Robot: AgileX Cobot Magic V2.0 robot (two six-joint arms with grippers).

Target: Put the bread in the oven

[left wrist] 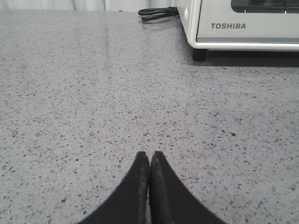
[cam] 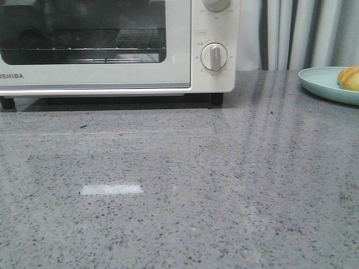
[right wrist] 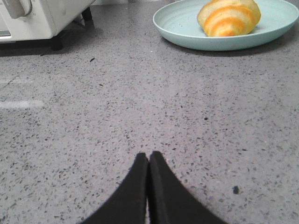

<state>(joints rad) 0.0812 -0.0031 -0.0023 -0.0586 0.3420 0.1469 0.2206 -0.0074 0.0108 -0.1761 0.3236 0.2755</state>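
Note:
The cream-white oven (cam: 112, 50) stands at the back left with its glass door closed and a wire rack behind the glass. It also shows in the left wrist view (left wrist: 243, 25) and the right wrist view (right wrist: 37, 18). The bread (right wrist: 229, 16), golden-orange with cream stripes, lies on a pale green plate (right wrist: 187, 28); in the front view the bread (cam: 350, 77) is at the far right edge on the plate (cam: 322, 83). My left gripper (left wrist: 149, 154) is shut and empty over bare counter. My right gripper (right wrist: 149, 155) is shut and empty, well short of the plate. Neither gripper shows in the front view.
A black power cord (left wrist: 156, 13) lies coiled beside the oven's far side. Grey speckled stone counter (cam: 179, 185) runs from the oven to the front edge. Pale curtains (cam: 303, 33) hang behind the counter at the right.

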